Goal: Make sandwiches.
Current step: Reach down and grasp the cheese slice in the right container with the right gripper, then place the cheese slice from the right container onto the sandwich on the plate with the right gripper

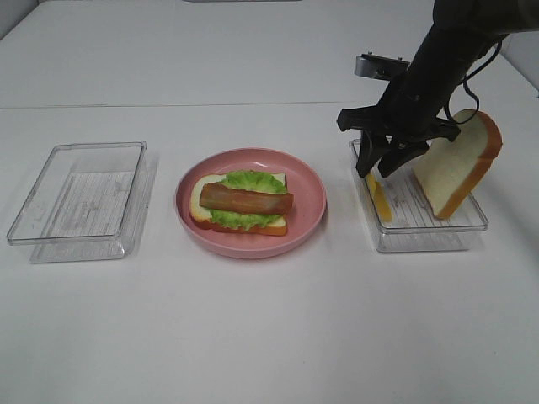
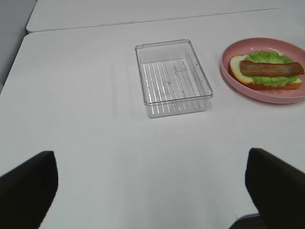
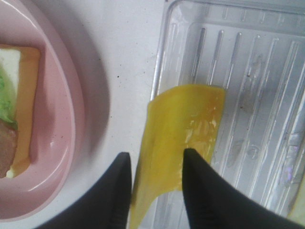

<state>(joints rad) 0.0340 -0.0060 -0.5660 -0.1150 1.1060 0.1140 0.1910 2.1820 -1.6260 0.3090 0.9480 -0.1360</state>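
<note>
The right pincer has its tips either side of the cheese in the box. I cannot tell if they squeeze it. A bread slice leans beside it. On the plate lie bread, lettuce and bacon. Cheese and top slice are left. The left pincer is wide apart, empty.

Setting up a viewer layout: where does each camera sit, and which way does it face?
Exterior high: mounted high, looking down on the pink plate, left tray and right tray; the right arm shows.
Left wrist: on the left arm, slanting down toward the left tray; the spread left fingers show.
Right wrist: on the right arm, looking steeply down at the cheese; the right fingers flank it.
Shared: all three show the pink plate.
</note>
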